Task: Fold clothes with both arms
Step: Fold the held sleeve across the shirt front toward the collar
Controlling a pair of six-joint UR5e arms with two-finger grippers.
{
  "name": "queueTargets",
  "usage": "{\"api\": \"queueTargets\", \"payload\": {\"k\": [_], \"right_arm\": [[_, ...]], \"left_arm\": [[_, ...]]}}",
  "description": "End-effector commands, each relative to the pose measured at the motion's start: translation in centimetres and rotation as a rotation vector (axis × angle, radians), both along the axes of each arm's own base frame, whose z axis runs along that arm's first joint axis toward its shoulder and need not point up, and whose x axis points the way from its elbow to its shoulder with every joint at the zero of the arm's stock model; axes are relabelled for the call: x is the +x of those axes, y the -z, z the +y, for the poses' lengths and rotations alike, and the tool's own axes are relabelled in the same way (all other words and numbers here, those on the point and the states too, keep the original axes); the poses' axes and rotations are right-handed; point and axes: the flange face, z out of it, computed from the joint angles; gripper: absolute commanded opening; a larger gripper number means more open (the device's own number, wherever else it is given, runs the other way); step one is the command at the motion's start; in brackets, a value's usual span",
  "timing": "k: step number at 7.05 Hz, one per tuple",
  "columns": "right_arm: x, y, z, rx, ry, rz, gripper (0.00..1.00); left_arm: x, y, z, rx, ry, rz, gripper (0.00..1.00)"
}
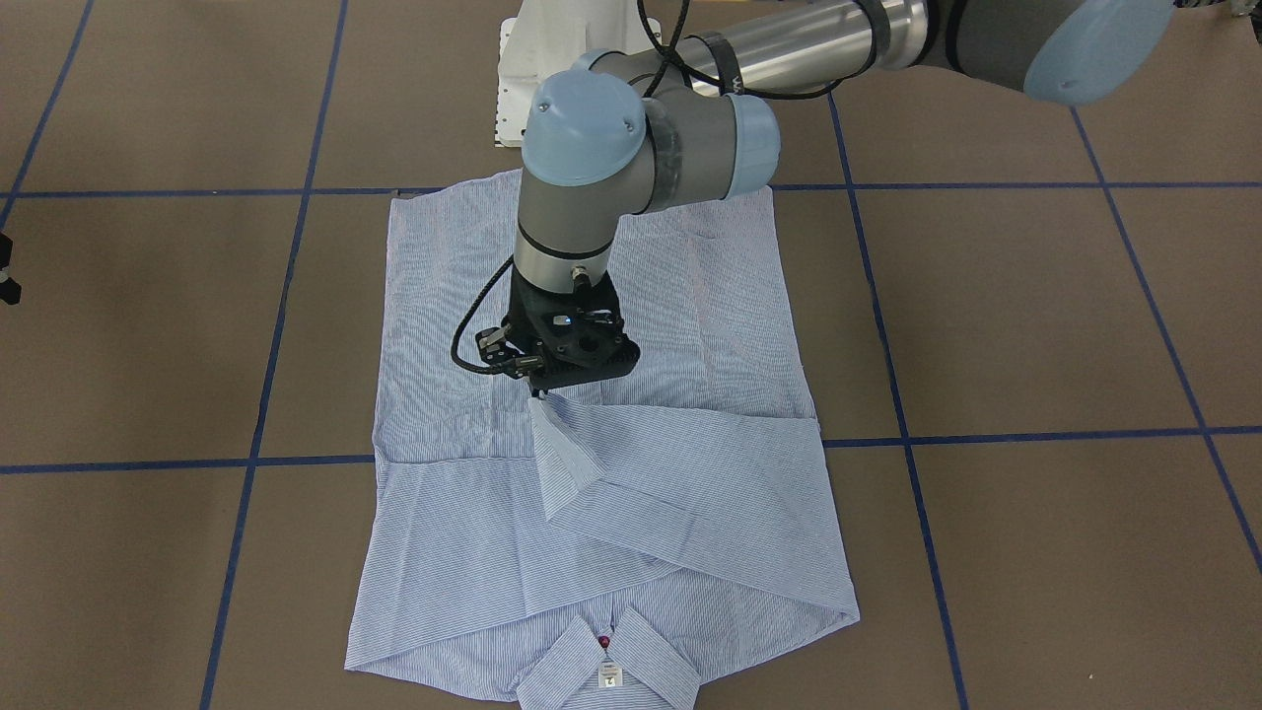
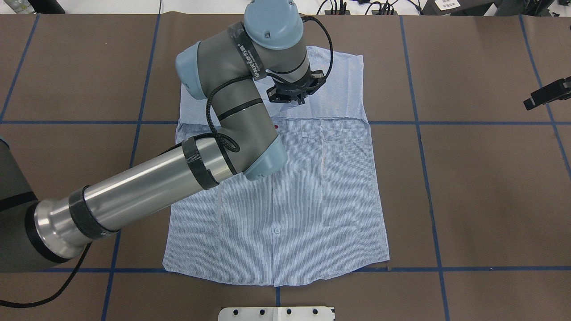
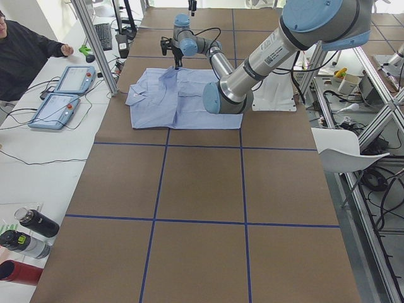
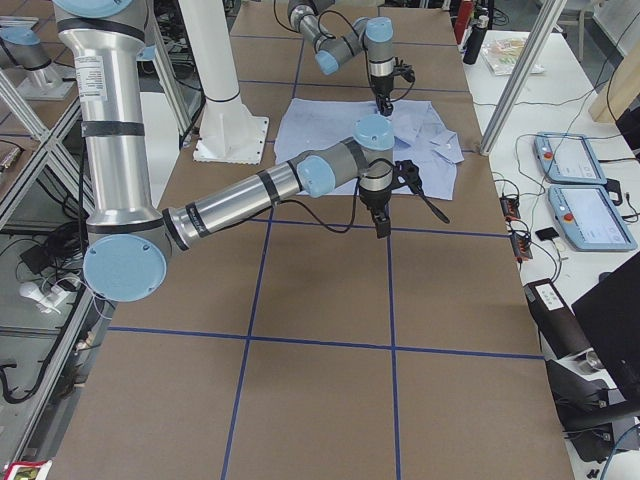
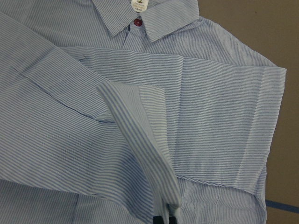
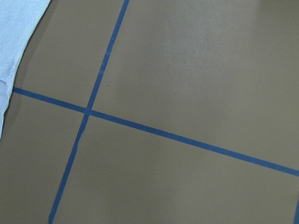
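- A light blue, finely white-striped, long-sleeved button-up shirt [image 1: 710, 335] lay flat and front up on the brown tabletop [image 1: 1035, 325], which was marked with blue tape lines [image 1: 1035, 432].
- The shirt's hem faced the robot and its collar [image 1: 656, 656] pointed away from it.
- A dark red button [image 1: 604, 642] sat at the collar's opening, with a small white neck label [image 1: 610, 675] just inside the collar.
- One sleeve [image 1: 690, 463] was folded from the shirt's shoulder across its chest, ending near the shirt's middle.
- The silver-and-grey left arm [image 1: 592, 197] reached in over the shirt from the robot's left.
- The black left gripper [image 1: 539, 392] stood above the shirt's middle, its jaws pinched tight on the tip of the sleeve's cuff [image 1: 567, 454].
- The pinched cuff tip was held up off the shirt's front, while the rest of the sleeve lay on it.
- The black right gripper [image 4: 383, 228] hung over the tabletop, well apart from the shirt and off its side edge on the robot's right.
- I could not tell whether the right gripper's jaws were open or closed.
- The right wrist view caught only a strip of the shirt's edge in one corner.
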Motion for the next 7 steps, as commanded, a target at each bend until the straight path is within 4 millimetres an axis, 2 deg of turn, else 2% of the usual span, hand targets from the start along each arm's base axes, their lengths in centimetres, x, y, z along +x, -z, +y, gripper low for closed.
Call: {"api": "queueTargets", "payload": {"k": [1,2,3,4,5,6,7], "right_arm": [[0.0,0.1,-0.1,-0.001,0.0,-0.003,1.0],[-0.2,-0.3,-0.4,-0.01,0.001,0.0,1.0],[-0.2,-0.2,-0.3,-0.008,0.003,-0.004,1.0],[-0.2,-0.3,-0.4,-0.01,0.001,-0.003,1.0],[-0.3,-0.2,-0.5,-0.008,0.001,-0.003,1.0],[-0.3,0.7,-0.4,-0.039,-0.041,-0.02,1.0],[-1.9,2.6,0.7,-0.086,-0.081,-0.059,1.0]], "left_arm": [[3.7,-0.1,2.1,0.009,0.001,-0.024,0.0],[5.1,-0.7,2.7,0.016,-0.012,-0.016,0.64],[6.7,0.3,4.6,0.035,-0.024,0.0,0.87],[7.7,2.0,6.4,0.042,-0.047,0.018,0.95],[7.4,3.2,7.1,0.053,-0.058,0.038,1.0],[5.4,3.9,8.5,0.07,-0.096,0.054,1.0],[2.4,2.8,10.1,0.113,-0.169,0.018,1.0]]}}
